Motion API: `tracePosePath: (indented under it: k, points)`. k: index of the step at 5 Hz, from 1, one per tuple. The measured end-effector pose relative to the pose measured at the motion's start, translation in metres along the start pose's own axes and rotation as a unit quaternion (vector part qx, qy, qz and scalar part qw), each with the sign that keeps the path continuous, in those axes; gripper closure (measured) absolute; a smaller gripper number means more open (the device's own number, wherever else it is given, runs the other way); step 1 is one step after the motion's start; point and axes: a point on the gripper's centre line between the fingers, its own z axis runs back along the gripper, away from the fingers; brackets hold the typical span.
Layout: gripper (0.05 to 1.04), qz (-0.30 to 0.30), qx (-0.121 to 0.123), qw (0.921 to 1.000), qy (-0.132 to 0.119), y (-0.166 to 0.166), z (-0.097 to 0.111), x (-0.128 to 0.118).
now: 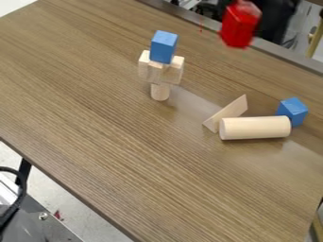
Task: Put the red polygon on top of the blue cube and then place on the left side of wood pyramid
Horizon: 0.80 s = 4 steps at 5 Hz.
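The claw [242, 6] grips the red polygon [240, 27]; over the stacked blue cube [163, 46], left of the claw in view, lower it level and release gently.

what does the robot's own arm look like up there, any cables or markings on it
It's a black robot arm, but its shape, cables and markings can't be made out. Near the red block, I can't tell which of the dark shapes belong to it and which to the background.
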Motion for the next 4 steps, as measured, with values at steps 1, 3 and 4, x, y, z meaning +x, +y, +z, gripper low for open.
tracePosePath:
  k: [1, 3, 4]
  points:
    - [0.333, -0.01, 0.02, 0.9996, 0.015, -0.014, -0.022, 0.019]
    - [0.333, -0.011, 0.035, 0.9985, 0.041, -0.03, -0.057, 0.057]
    - [0.333, -0.007, 0.033, 0.9974, 0.063, -0.03, -0.075, 0.069]
